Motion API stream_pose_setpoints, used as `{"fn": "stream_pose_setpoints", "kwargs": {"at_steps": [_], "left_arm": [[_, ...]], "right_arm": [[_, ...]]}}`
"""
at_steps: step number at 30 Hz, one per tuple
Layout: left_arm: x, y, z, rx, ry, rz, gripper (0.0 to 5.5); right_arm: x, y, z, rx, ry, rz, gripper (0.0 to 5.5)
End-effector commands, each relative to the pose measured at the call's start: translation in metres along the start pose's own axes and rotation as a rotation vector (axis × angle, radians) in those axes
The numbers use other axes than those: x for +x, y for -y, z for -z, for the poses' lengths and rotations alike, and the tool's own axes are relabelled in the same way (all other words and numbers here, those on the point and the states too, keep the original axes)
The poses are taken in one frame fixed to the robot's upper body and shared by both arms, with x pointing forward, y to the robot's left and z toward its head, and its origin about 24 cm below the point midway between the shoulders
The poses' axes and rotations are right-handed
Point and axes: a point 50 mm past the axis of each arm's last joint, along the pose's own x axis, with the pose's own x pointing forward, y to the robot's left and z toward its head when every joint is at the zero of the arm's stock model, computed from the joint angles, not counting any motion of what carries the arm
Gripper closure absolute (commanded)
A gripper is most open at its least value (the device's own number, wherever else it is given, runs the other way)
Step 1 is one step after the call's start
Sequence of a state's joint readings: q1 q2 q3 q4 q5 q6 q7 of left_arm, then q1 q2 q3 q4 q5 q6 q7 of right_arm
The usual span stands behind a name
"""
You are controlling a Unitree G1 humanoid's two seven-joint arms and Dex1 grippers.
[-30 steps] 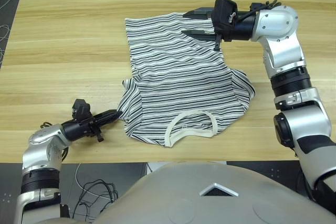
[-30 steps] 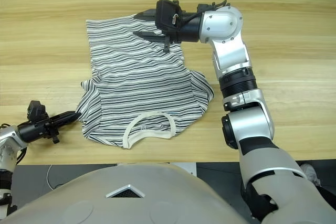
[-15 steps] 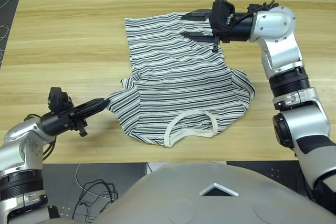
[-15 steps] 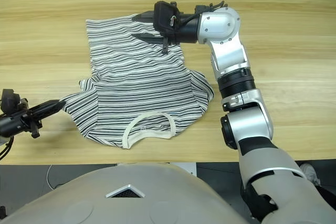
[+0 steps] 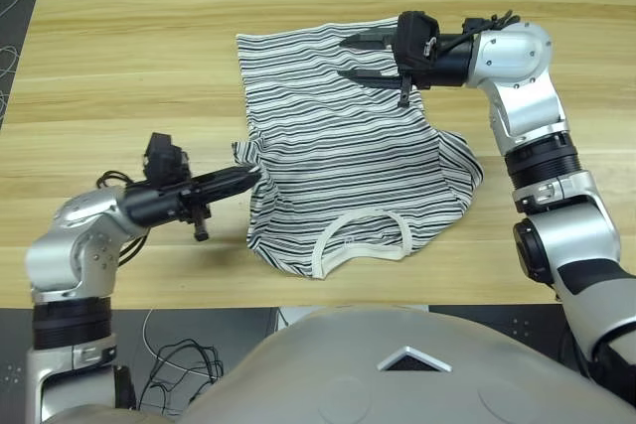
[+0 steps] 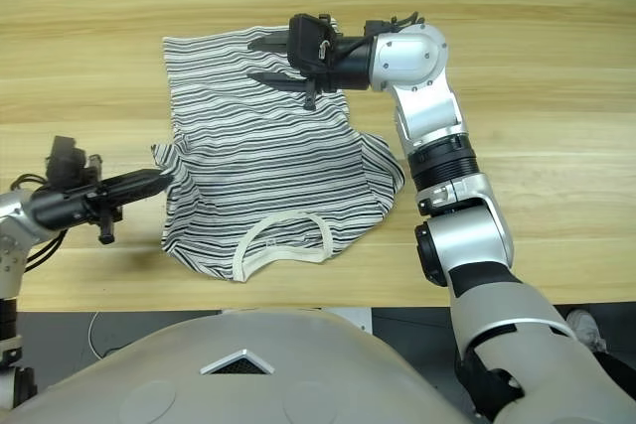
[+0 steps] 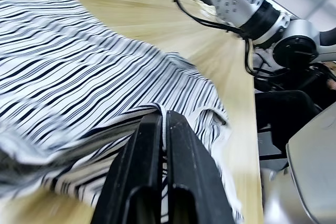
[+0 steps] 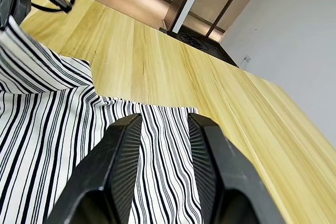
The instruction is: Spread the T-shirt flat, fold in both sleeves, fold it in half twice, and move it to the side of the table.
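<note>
— How far along with the T-shirt?

— Lying roughly spread at the middle of the table. Pinching the left sleeve in the closed left gripper; holding the right gripper agape over the far hem. Likely first sleeve fold; right sleeve, both halvings and side move still undone.

Soft, thin black-and-white striped cloth T-shirt, a bit rumpled, matt. Light wooden table with smooth, faintly satin grain. Matt black plastic-looking left gripper and right gripper.

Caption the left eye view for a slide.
Left gripper grips the striped T-shirt by a sleeve on the wooden table; open right gripper over its hem.
</note>
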State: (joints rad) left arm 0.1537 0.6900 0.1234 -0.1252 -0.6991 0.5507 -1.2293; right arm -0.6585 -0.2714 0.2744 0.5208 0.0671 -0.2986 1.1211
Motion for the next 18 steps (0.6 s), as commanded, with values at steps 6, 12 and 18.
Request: {"fn": "stream_pose_setpoints", "kwargs": {"at_steps": [6, 12, 18], "left_arm": [[0.066, -0.012, 0.018, 0.007, -0.121, 0.099, 5.36], [0.068, -0.023, 0.046, -0.005, -0.229, 0.072, 5.18], [0.061, -0.021, 0.038, 0.013, -0.195, 0.078, 4.32]], "right_arm": [[0.002, -0.004, 0.001, 0.006, 0.014, -0.008, 3.91], [0.002, -0.004, -0.001, 0.001, 0.025, -0.009, 3.91], [0.000, -0.003, -0.002, 0.000, 0.031, 0.002, 3.91]]}}
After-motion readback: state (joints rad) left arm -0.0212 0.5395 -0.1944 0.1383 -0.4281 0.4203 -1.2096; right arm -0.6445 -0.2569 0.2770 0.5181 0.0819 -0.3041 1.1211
